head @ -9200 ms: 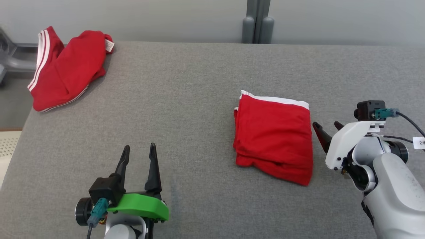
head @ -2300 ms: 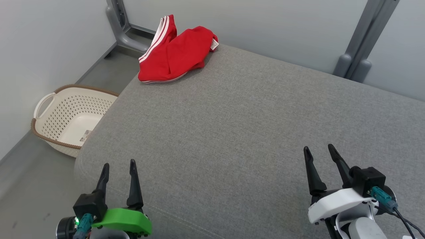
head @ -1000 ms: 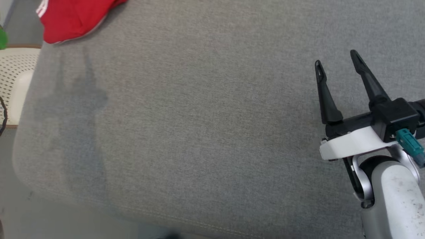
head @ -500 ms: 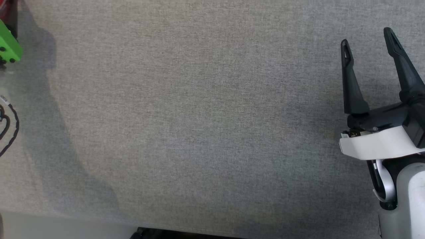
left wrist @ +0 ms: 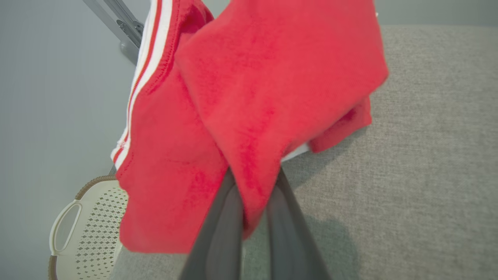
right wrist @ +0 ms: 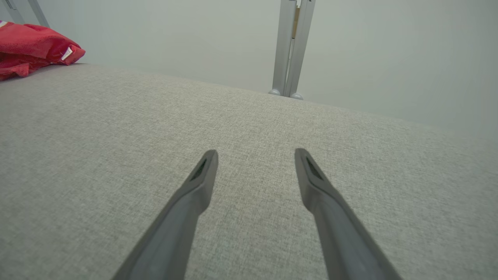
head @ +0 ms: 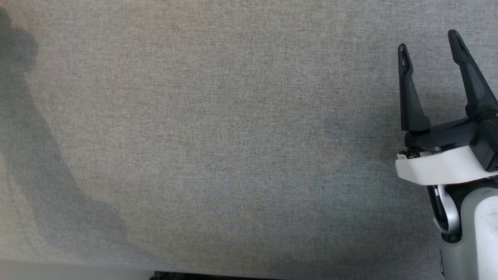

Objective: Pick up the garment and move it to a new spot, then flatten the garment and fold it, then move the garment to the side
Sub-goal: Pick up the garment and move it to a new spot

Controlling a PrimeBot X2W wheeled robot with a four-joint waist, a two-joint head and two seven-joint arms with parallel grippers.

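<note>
**Light even and soft; near objects out of focus**

Head view: bright, diffuse light falls on the desk [head: 218, 128] and its weave reads sharp. One broad, soft-edged shadow runs down its left side, and a fainter one lies beside the right hand [head: 428, 39].

Left wrist view: the garment [left wrist: 253, 97] sits close to the lens, soft throughout and smeared at its right edge. The left hand [left wrist: 255, 182] fingers [left wrist: 221, 233] are blurred, with a dim shadow on the desk beside them.

Right wrist view: finger bases are blurred and tips clearer. The wall [right wrist: 389, 46] is flatly lit. The corners are stretched.
</note>
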